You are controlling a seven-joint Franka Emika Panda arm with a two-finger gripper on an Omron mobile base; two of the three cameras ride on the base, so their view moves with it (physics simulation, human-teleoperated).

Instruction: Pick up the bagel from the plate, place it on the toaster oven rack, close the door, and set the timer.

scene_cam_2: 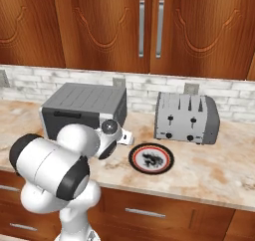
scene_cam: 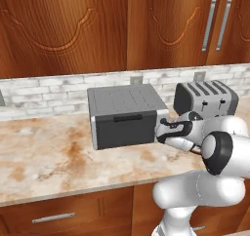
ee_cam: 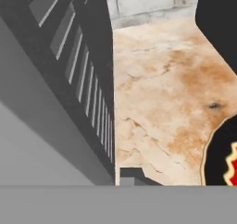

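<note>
Door is up and shut on the toaster oven, plate bare, so the bagel is presumably inside. The gripper sits by the oven's right front; its opening I cannot tell. Timer next: find that knob.

The arm's own white links cover the end effector beside the toaster oven, so its jaws can't be read. The hand view's corner cuts off the plate.
</note>
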